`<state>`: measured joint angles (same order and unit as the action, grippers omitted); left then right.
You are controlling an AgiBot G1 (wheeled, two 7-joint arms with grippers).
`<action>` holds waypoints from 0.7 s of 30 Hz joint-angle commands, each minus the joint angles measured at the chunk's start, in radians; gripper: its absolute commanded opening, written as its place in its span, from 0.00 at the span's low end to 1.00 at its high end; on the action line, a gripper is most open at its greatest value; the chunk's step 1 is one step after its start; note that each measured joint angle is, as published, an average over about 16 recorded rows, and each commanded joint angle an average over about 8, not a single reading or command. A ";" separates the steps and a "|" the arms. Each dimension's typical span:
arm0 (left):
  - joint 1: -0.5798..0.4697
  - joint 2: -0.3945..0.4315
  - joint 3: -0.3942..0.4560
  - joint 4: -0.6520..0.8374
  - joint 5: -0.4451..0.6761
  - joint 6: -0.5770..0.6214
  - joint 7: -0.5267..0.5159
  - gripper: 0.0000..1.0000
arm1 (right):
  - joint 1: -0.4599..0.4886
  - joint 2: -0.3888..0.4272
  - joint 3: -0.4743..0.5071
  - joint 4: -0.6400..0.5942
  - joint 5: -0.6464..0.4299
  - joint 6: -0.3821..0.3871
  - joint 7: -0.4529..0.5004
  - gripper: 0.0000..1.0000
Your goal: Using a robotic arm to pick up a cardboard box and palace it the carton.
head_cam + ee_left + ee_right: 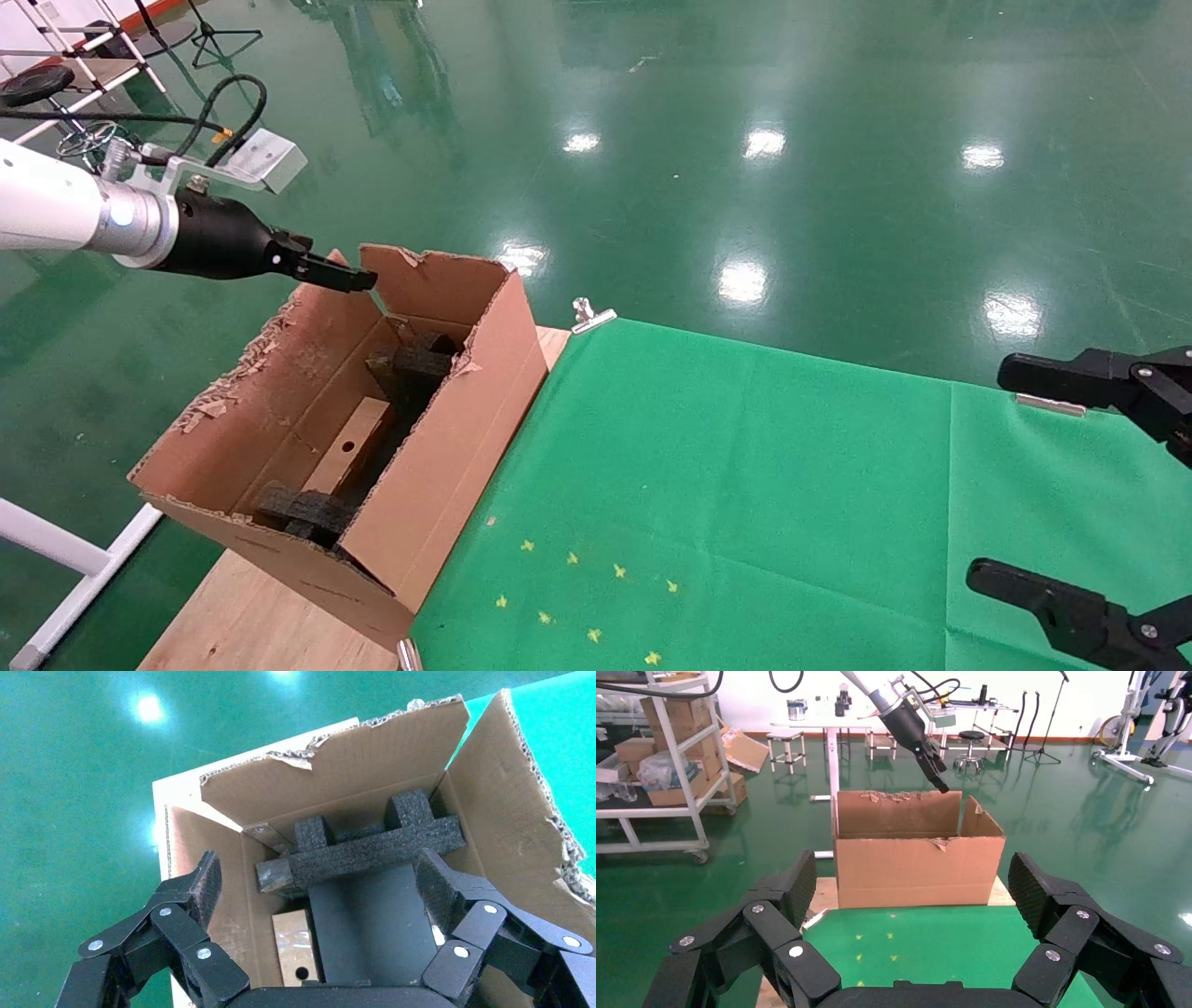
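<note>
While torn-flapped, the carton (438, 466) holds black foam (365, 853).

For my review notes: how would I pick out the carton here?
Find the green cloth on the table; the carton stands off its left edge, on bare wood, below the open left gripper. It is the one large brown box with torn upright flaps, and black foam lies inside.
</note>
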<state>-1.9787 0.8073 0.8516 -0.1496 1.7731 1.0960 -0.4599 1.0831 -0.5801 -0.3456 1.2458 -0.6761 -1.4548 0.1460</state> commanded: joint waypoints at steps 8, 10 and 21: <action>0.059 -0.010 -0.034 -0.065 -0.061 0.020 0.015 1.00 | 0.000 0.000 0.000 0.000 0.000 0.000 0.000 1.00; 0.089 -0.016 -0.052 -0.102 -0.095 0.033 0.024 1.00 | 0.000 0.000 0.000 0.000 0.000 0.000 0.000 1.00; 0.254 -0.053 -0.158 -0.311 -0.287 0.108 0.074 1.00 | 0.000 0.000 0.000 0.000 0.000 0.000 0.000 1.00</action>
<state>-1.7242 0.7544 0.6935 -0.4615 1.4852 1.2038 -0.3858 1.0831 -0.5801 -0.3457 1.2457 -0.6760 -1.4548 0.1459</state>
